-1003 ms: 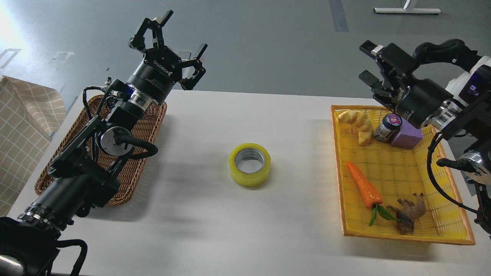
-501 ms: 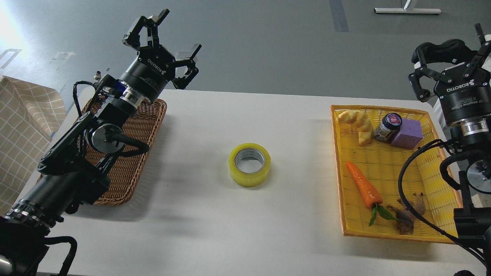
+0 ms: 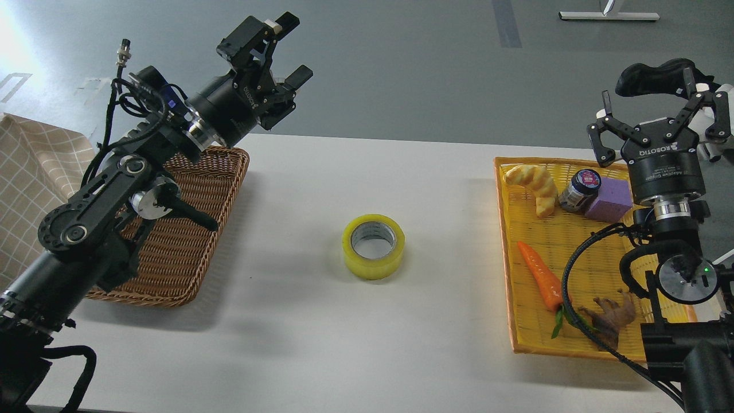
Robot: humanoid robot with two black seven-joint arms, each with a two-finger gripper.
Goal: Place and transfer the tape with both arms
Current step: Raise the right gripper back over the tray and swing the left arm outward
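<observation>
The white bench (image 3: 321,344) fills most of the head view. On its left side lies a brown wicker basket (image 3: 189,252), partly hidden by the left arm (image 3: 109,201), which rises across it from the lower left corner. On the right side lies a yellow tray (image 3: 573,252), with the right arm (image 3: 671,252) standing over its right edge.

The left pincer (image 3: 274,51) is raised beyond the far edge of the bench, above the basket's far right corner, its fingers spread apart and holding nothing. The right pincer (image 3: 659,117) points upward above the tray's far right corner, its fingers also spread wide and empty.

The tape (image 3: 373,246) lies flat near the middle of the bench, hole facing up, between basket and tray and touching neither. It sits well apart from both pincers: nearer the viewer than the left pincer and off to its right, and well to the left of the right pincer.

In the tray are a bread piece (image 3: 534,184), a purple block (image 3: 609,203), a small dark-lidded jar (image 3: 579,191) touching the block, a carrot (image 3: 543,276) and a brown root-like piece (image 3: 613,316).
</observation>
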